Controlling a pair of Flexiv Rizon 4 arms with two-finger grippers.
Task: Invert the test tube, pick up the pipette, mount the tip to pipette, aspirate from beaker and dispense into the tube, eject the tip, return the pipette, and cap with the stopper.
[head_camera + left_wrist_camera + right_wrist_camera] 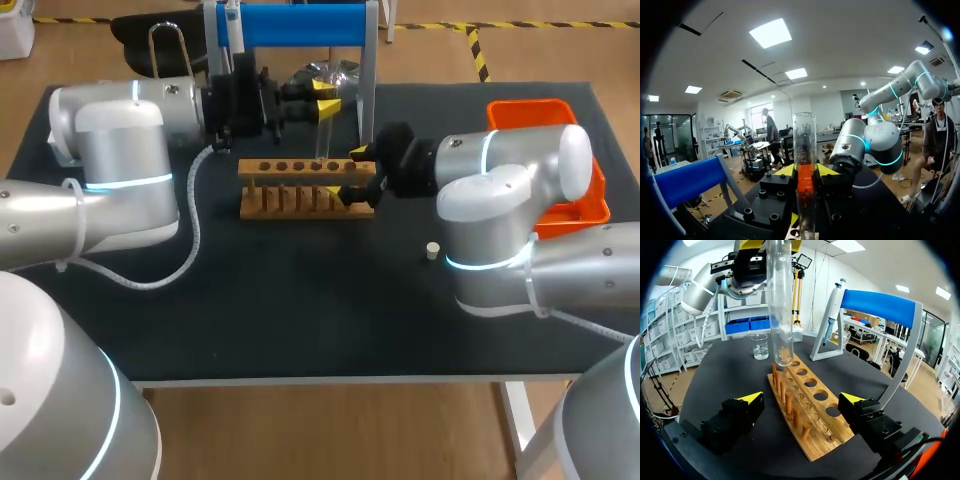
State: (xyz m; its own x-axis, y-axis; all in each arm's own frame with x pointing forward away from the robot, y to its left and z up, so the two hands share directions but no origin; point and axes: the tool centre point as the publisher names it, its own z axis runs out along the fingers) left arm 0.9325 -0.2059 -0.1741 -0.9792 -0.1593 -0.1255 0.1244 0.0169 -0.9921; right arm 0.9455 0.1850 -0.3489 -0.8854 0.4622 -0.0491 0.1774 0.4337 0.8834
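A clear test tube (324, 135) hangs upright with its round end just above the wooden rack (290, 168), over one of the right-hand holes. My left gripper (322, 100) is shut on the tube's upper part; in the left wrist view the tube (804, 140) stands between the yellow tips of that gripper (806, 171). My right gripper (354, 172) is open, its fingers straddling the rack's right end without touching it. In the right wrist view the rack (815, 450) lies between the spread fingers of the right gripper (801, 402), with the tube (779, 300) ahead. The pipette (832, 310) hangs on the blue stand (880, 302).
A small beaker (760, 346) stands past the rack's left end. The pale stopper (432, 250) lies on the black mat to the right of the rack, beside my right arm. An orange bin (530, 112) sits at the far right edge.
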